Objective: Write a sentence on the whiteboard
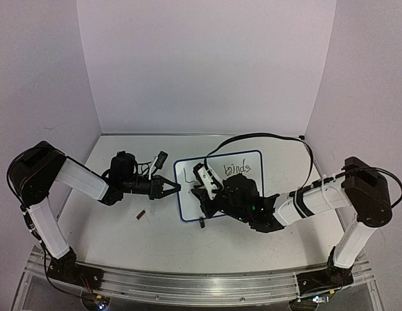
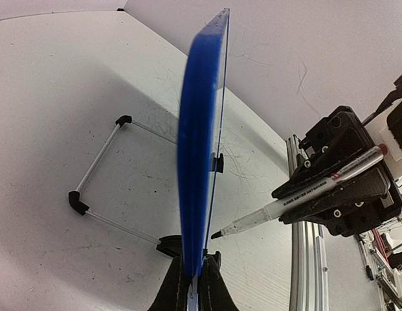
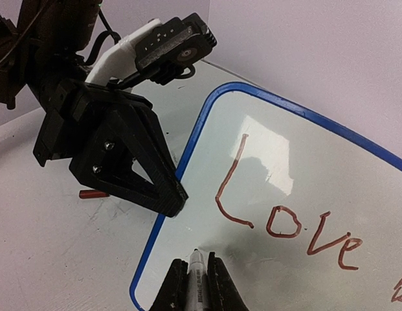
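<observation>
On the desk (image 1: 116, 236) at far left, lying loose, a small red cap (image 1: 141, 213), apart from anything at work. Just right of it, the left tool (image 1: 175, 188), fingers pressed together on the left rim of the whiteboard (image 3: 298, 162), pinching the blue edge and, by the look of it, steadying the board. Behind the board in the left wrist view, a thin wire stand (image 2: 100, 155) with black feet on the desk; probably propped on it, though hard to tell how steeply. Next along, the right tool (image 3: 196, 264), clamped on a marker (image 2: 285, 206), tip aimed at the lower left of the writing face, under the big L. Touching or just shy of the surface: impossible to tell. Further right, the sentence (image 3: 283, 225) only part done: "Love" in reddish strokes, then "binds" towards the top right corner in the overhead view. No sign yet of any other words.

Probably about halfway, then, and poised to open a second line. For the next move: keep the left pinch firm, set the tip down gently at the left margin below "Love", write rightwards in small strokes, and stay clear of the lettering above and of the left tool just beside the starting point.
</observation>
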Action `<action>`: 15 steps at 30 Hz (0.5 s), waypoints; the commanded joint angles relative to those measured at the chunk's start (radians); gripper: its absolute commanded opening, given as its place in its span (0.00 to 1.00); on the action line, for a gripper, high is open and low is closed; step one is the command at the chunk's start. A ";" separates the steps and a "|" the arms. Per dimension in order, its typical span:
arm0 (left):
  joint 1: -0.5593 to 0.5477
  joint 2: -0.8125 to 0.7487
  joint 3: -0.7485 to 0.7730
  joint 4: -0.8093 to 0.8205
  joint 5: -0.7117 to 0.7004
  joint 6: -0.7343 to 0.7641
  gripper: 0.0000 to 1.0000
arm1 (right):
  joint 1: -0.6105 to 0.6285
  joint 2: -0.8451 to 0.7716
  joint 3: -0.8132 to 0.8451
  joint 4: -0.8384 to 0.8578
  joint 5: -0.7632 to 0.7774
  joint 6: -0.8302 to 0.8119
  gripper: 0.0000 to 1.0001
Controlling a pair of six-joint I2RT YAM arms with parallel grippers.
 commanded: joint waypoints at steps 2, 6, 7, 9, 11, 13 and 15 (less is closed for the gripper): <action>-0.004 -0.014 -0.002 0.035 -0.017 0.032 0.00 | 0.006 0.027 0.044 0.030 0.029 -0.002 0.00; -0.004 -0.017 0.001 0.034 -0.016 0.031 0.00 | 0.005 0.030 0.037 0.027 0.039 0.003 0.00; -0.005 -0.018 0.002 0.034 -0.016 0.031 0.00 | 0.006 0.031 0.027 0.022 0.038 0.006 0.00; -0.004 -0.019 0.004 0.034 -0.016 0.031 0.00 | 0.006 0.031 0.018 0.015 0.036 0.013 0.00; -0.004 -0.018 0.006 0.035 -0.017 0.031 0.00 | 0.006 0.028 0.005 0.008 0.031 0.020 0.00; -0.004 -0.016 0.007 0.035 -0.016 0.031 0.00 | 0.006 0.026 -0.004 0.001 0.028 0.029 0.00; -0.004 -0.015 0.007 0.035 -0.016 0.031 0.00 | 0.007 0.022 -0.014 -0.003 0.027 0.037 0.00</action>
